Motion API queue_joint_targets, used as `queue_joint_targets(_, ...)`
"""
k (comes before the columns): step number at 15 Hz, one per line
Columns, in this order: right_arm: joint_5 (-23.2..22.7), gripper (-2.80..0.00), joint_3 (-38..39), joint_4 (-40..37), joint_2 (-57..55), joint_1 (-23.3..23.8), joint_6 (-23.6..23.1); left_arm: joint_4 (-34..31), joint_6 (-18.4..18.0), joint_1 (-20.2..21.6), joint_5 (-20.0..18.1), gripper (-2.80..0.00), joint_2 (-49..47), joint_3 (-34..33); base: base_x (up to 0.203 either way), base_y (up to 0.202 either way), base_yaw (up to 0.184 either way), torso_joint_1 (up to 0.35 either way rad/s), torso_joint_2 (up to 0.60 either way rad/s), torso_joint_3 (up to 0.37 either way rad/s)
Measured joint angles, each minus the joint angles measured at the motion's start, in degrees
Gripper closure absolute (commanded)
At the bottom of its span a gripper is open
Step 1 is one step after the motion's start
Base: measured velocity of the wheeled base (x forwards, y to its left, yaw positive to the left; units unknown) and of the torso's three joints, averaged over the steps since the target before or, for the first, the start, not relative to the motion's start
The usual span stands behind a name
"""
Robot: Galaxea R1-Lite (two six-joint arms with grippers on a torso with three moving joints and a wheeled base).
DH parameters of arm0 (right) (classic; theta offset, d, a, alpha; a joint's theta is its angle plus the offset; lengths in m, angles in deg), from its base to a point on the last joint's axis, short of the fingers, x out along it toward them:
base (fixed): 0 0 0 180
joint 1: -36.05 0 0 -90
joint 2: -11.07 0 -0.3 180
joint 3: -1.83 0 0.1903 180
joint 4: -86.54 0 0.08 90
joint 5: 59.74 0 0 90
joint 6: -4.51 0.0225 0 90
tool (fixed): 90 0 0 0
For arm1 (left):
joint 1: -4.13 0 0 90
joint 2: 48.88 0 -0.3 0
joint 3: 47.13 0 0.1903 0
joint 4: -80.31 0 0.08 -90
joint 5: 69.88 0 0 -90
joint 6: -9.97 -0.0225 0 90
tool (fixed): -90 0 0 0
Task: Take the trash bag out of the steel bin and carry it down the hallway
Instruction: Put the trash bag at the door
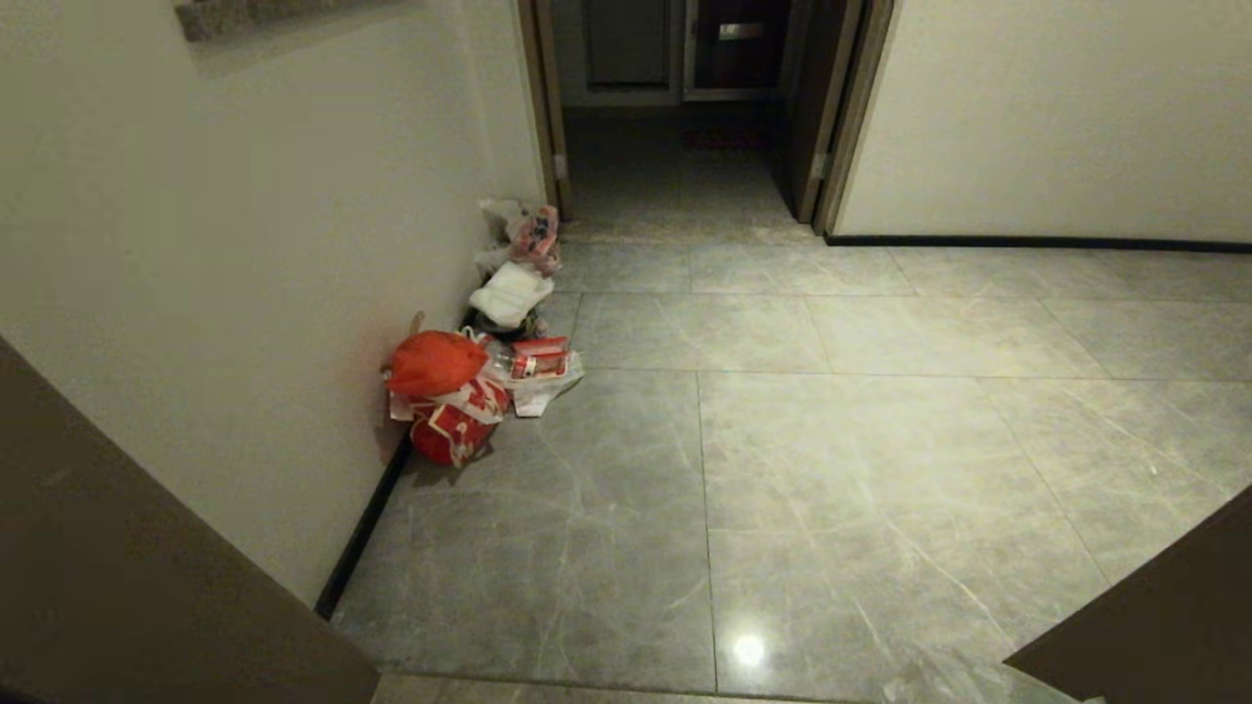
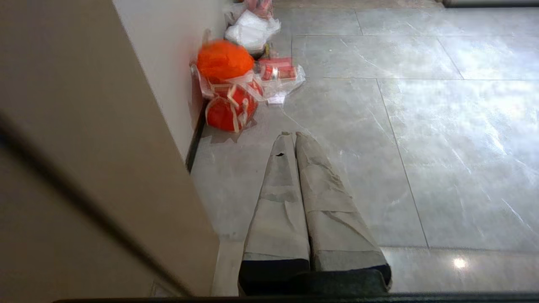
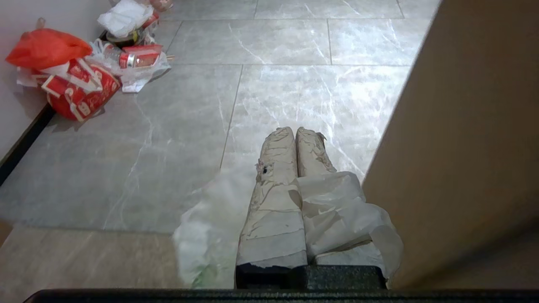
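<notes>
My right gripper [image 3: 294, 131] is shut on the trash bag [image 3: 337, 210]. The thin whitish-clear plastic comes out from between the taped fingers, drapes over one of them, and a blurred fold hangs down on the other side. My left gripper [image 2: 293, 134] is shut with nothing in it and points over the floor. Ahead lies the hallway [image 1: 831, 440], with grey marbled tiles and cream walls. The steel bin is out of view. Neither arm shows in the head view.
A pile of rubbish lies against the left wall: a red bag [image 1: 435, 362], a red printed bag [image 1: 455, 425], a white bag [image 1: 511, 291] and bottles. Brown door edges flank me at the left [image 1: 147, 587] and right [image 1: 1154, 626]. A dark open doorway [image 1: 685, 147] stands at the far end.
</notes>
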State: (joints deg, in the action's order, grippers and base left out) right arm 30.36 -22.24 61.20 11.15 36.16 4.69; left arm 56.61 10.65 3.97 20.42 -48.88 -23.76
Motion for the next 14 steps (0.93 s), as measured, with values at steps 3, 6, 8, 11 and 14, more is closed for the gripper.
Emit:
queue_joint_targets(3, 0.0, 0.0, 0.0, 0.0, 0.0, 0.0, 0.0, 0.0, 0.0, 0.0, 0.0, 0.0, 0.0, 0.0, 0.187, 0.0, 0.001, 0.004, 0.0, 0.002)
queue_joint_targets(6, 0.0, 0.0, 0.0, -0.1, 0.0, -0.1, 0.0, 0.0, 0.0, 0.0, 0.0, 0.0, 0.0, 0.0, 0.193, 0.0, 0.002, 0.001, 0.0, 0.002)
queue_joint_targets(8, 0.0, 0.0, 0.0, 0.0, 0.0, 0.0, 0.0, 0.0, 0.0, 0.0, 0.0, 0.0, 0.0, 0.0, 0.195, 0.0, 0.001, 0.001, 0.0, -0.004)
queue_joint_targets(11, -0.1, 0.0, 0.0, 0.0, 0.0, 0.0, 0.0, 0.0, 0.0, 0.0, 0.0, 0.0, 0.0, 0.0, 0.194, 0.0, 0.002, 0.0, 0.0, -0.001)
queue_joint_targets(14, 0.0, 0.0, 0.0, 0.0, 0.0, 0.0, 0.0, 0.0, 0.1, 0.0, 0.0, 0.0, 0.0, 0.0, 0.193, 0.0, 0.001, 0.005, 0.0, 0.005)
